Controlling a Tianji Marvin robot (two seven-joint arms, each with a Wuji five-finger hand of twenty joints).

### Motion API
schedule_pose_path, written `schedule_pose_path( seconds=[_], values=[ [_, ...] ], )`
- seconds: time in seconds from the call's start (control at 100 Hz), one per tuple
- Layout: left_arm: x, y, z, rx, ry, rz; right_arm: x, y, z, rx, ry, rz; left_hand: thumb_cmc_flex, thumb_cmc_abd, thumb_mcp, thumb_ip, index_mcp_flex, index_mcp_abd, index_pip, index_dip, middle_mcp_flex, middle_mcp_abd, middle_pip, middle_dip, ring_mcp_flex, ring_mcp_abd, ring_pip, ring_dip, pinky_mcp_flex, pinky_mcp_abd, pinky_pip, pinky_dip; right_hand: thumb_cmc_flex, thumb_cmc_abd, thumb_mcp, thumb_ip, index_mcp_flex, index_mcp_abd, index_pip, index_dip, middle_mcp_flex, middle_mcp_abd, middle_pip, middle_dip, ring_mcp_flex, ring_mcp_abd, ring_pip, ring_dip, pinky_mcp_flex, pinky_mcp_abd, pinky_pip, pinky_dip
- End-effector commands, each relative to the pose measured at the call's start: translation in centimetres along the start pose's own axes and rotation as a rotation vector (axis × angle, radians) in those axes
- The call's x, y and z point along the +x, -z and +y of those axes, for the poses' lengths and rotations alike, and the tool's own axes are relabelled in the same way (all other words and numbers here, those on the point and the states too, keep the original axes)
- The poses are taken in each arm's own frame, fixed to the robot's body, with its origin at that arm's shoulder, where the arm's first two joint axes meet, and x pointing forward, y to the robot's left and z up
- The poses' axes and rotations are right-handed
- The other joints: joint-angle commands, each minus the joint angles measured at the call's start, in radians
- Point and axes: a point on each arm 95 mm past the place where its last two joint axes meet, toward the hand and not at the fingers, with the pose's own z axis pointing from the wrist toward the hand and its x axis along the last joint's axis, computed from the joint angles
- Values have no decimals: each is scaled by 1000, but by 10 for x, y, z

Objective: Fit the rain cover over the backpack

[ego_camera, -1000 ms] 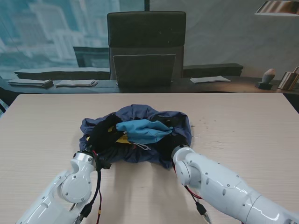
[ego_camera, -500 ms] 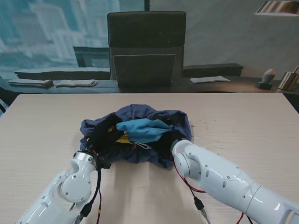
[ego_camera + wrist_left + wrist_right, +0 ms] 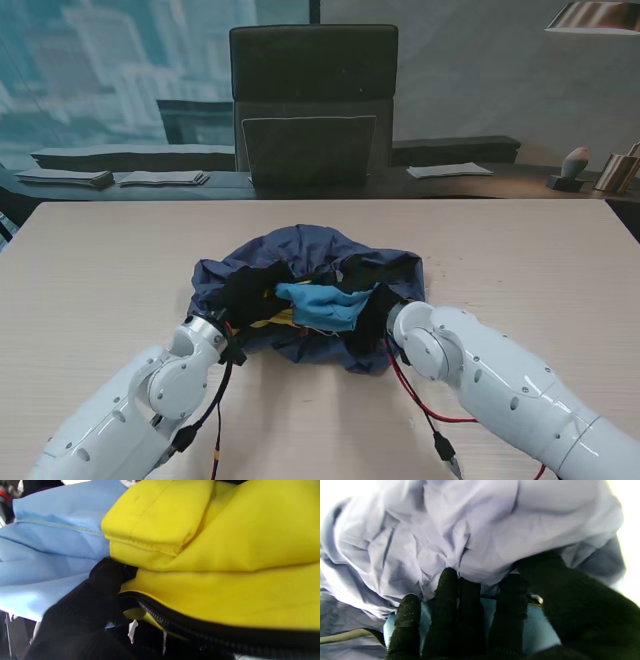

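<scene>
A navy rain cover (image 3: 300, 250) lies bunched over a backpack (image 3: 320, 305) in the middle of the table; light blue and a little yellow show at its nearer opening. My left hand (image 3: 250, 295), black-gloved, is tucked into the opening's left side. Its wrist view shows the hand (image 3: 82, 615) pressed in where the yellow backpack (image 3: 225, 542) meets its blue panel. My right hand (image 3: 372, 312) holds the opening's right side. There the hand (image 3: 470, 620) lies on blue fabric with the rain cover (image 3: 470, 530) draped over its fingertips and the thumb on top.
The wooden table (image 3: 520, 250) stretches wide on both sides of the bundle. A dark chair (image 3: 313, 100) stands behind its far edge. Red and black cables (image 3: 420, 400) hang from my right wrist close to the table.
The whole bundle has shifted to my right, with both hands moving along with it. The cover's far edge now sits higher over the pack.
</scene>
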Motion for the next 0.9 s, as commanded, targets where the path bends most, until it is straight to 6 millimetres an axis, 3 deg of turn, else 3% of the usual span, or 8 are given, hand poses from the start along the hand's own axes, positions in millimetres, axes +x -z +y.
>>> schedule_pose_path(
  seconds=[0.0, 0.11, 0.16, 0.23, 0.35, 0.47, 0.75, 0.89],
  values=[
    [-4, 4, 9, -75, -17, -12, 8, 2, -6, -11, 19, 36, 29, 39, 84, 50, 46, -49, 15, -22, 35, -43, -5, 4, 7, -27, -15, -6, -42, -11, -13, 1, 40, -36, 48, -20, 46, -56, 36, 45, 243, 8, 35, -10, 95, -31, -27, -28, 22, -60, 11, -31],
    [-6, 9, 12, -133, -42, -20, 7, 2, -6, -38, -4, 44, 2, 9, 90, 46, 97, -123, -60, -73, 14, -49, -79, -47, -33, -41, -58, -20, -65, 18, -45, -13, 62, -10, 48, -7, 49, -45, 38, 66, 346, 88, 112, 83, 201, 10, -3, -31, 42, -31, 21, -76],
    [-4, 11, 12, -157, -49, -15, 8, 2, -7, -37, -19, 43, -101, -30, 105, 59, 87, -136, -151, -137, -84, -47, -58, -215, -75, -47, -84, -22, -80, 15, -70, -26, 69, 17, 36, 4, 40, -36, 39, 76, 367, 100, 147, 126, 226, 20, 15, -28, 43, -26, 22, -88],
    [-1, 18, 9, -222, -52, -5, 9, 1, -7, -40, -34, 39, -302, -45, -5, 83, 1, -20, -395, -277, -275, -23, -143, -312, -225, -54, -142, -28, -141, 11, -141, -60, 75, 51, 24, 17, 22, -11, 46, 93, 388, 110, 196, 190, 255, 23, 53, -18, 59, -19, 22, -104],
    [4, 26, 2, -298, -93, 36, 10, -3, -9, -33, -70, 25, -313, -130, -237, 31, -174, 105, -713, -563, -601, 30, -281, -425, -531, -68, -316, -124, -229, -29, -245, -119, 87, 56, 31, 26, 14, 20, 58, 89, 409, 134, 216, 232, 282, 33, 95, -4, 79, -9, 20, -122],
    [11, 31, 0, -317, -51, 43, 12, -5, -11, -30, -78, 20, -355, -186, -205, -2, -173, 183, -1042, -749, -693, 82, -557, -591, -686, -89, -489, -246, -243, -31, -422, -210, 91, 50, 38, 26, 17, 35, 65, 83, 417, 142, 221, 246, 291, 38, 108, 2, 99, -6, 28, -131],
    [34, 19, 7, -286, -26, 112, 16, -5, -9, -26, -73, 18, -426, -222, -73, -33, -170, 192, -1063, -758, -729, 88, -626, -528, -725, -89, -596, -241, -257, 5, -652, -303, 87, 52, 38, 23, 14, 39, 68, 75, 427, 140, 216, 258, 314, 48, 116, 5, 129, -2, 40, -146],
    [28, 9, 19, -384, -102, 92, 20, -4, -6, -26, -77, 27, -297, -173, -128, 18, -173, 121, -845, -644, -671, 23, -454, -372, -637, -107, -445, -131, -230, 26, -699, -231, 85, 60, 24, 23, 8, 31, 67, 74, 433, 131, 217, 268, 326, 47, 115, 5, 148, 2, 38, -162]
  ],
)
